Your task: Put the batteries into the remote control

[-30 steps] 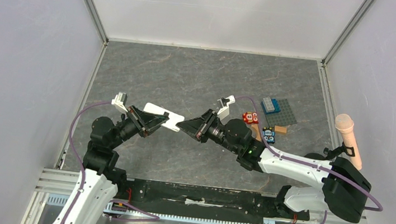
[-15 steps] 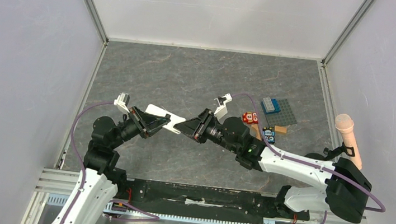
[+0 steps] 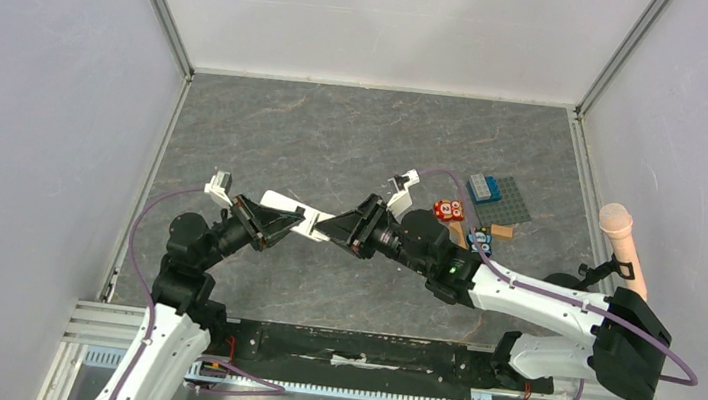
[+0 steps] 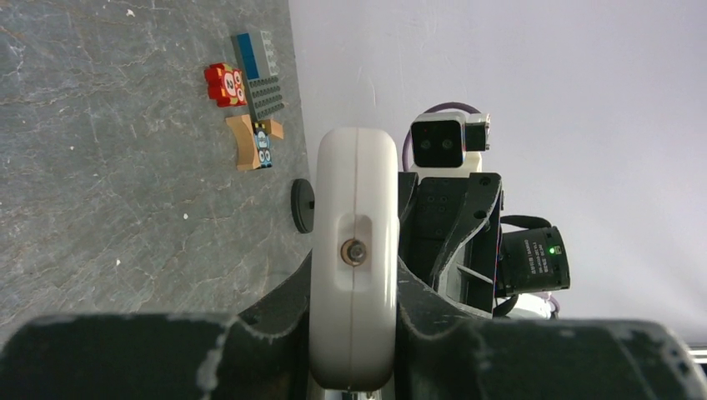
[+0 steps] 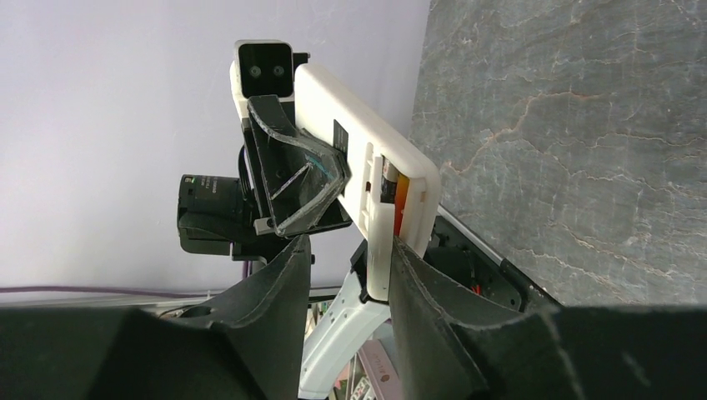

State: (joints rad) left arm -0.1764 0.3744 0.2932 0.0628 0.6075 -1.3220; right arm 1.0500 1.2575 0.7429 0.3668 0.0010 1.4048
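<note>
My left gripper (image 3: pixel 279 222) is shut on the white remote control (image 3: pixel 291 206) and holds it above the table, its free end pointing right. In the left wrist view the remote (image 4: pixel 354 250) stands end-on, clamped between both fingers. My right gripper (image 3: pixel 335 226) is open, and the remote's end (image 5: pixel 379 167) reaches in between its fingers (image 5: pixel 346 250), lying against the right one. The battery bay is partly uncovered. An orange-red battery (image 5: pixel 401 196) and a dark battery (image 5: pixel 387 185) lie inside it.
Right of the arms lie a small red block with white circles (image 3: pixel 447 210), a blue brick on a grey plate (image 3: pixel 494 193) and a tan piece with a blue block (image 3: pixel 479 239). A pink-headed stick (image 3: pixel 619 240) leans at the far right wall.
My right gripper has opened wider, and the remote's end sits between its fingers. My left gripper has sunk slightly with the remote.
</note>
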